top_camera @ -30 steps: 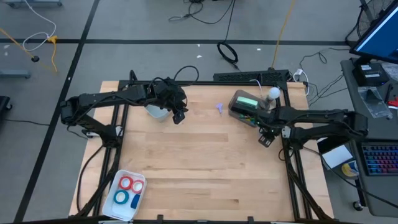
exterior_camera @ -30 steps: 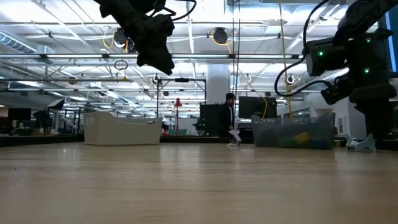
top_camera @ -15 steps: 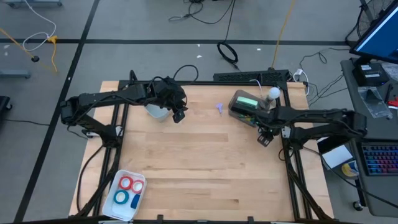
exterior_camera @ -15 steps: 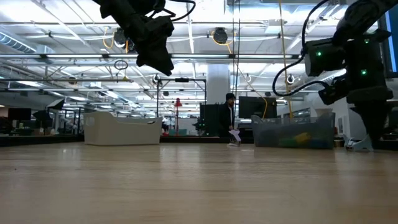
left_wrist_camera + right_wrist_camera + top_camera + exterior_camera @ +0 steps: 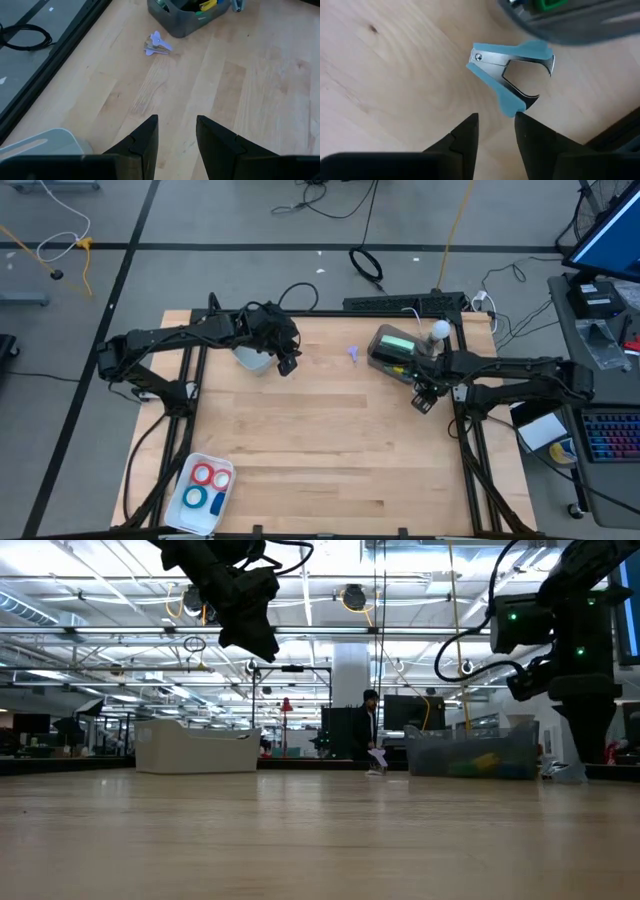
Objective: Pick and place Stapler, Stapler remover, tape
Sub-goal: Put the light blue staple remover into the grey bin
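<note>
Right wrist view shows the right tool open over a blue staple remover lying on the table beside the grey bin. Left tool open, empty. Tape rolls sit in a white tray at 7 o'clock.

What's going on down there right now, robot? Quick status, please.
Right gripper open over the blue staple remover, beside the grey bin. Left gripper open, empty, above bare table. Nothing in the way.
</note>
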Controlling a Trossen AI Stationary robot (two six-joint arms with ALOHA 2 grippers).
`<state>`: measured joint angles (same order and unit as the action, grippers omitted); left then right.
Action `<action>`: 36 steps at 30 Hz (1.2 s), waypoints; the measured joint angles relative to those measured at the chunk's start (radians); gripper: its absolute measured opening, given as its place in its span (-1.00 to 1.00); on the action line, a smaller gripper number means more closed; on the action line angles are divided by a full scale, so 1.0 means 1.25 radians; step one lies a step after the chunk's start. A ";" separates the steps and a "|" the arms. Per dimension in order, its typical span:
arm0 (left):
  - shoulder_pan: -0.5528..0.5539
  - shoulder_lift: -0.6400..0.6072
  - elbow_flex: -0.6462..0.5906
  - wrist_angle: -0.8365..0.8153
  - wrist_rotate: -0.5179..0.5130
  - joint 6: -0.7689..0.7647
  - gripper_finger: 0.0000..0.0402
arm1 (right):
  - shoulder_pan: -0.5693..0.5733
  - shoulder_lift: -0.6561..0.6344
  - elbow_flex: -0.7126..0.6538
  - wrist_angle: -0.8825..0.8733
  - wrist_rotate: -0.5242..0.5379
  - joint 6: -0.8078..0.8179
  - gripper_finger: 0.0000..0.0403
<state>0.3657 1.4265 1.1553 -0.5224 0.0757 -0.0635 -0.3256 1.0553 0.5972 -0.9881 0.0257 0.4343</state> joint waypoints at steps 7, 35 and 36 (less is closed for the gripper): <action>0.000 0.000 0.000 0.000 0.000 -0.001 -0.35 | 0.000 0.000 0.000 0.025 -0.002 -0.008 -0.74; 0.000 0.000 0.000 0.000 0.000 -0.022 -0.35 | 0.021 -0.150 0.074 -0.043 0.000 0.020 -0.99; 0.000 0.000 0.000 0.000 0.000 -0.022 -0.35 | 0.021 -0.156 0.073 -0.035 -0.003 0.002 -0.98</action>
<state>0.3660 1.4265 1.1553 -0.5220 0.0761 -0.0910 -0.2993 0.8604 0.6888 -1.0323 0.0223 0.4373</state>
